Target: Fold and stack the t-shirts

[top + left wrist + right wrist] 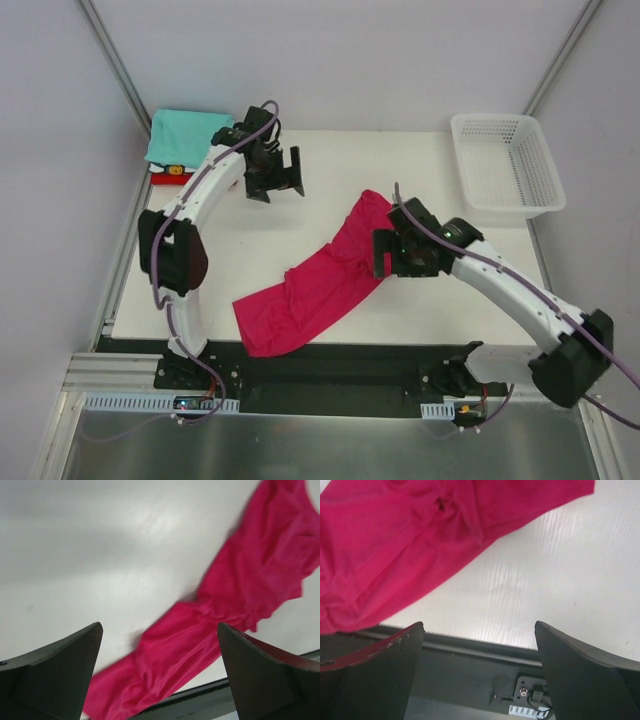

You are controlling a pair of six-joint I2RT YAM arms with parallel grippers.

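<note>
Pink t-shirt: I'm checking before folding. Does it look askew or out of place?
Yes: the pink t-shirt lies bunched in a wrinkled diagonal strip, and its near end spills past the white table top's front edge.

White table (340, 165): crumpled magenta t-shirt (315, 285) mid-front, teal-topped folded stack (185, 135) far-left corner (red beneath), mesh basket (505, 165) far-right.

A white mesh basket (505, 165) sits at the far right corner of the white table (340, 172).
</note>
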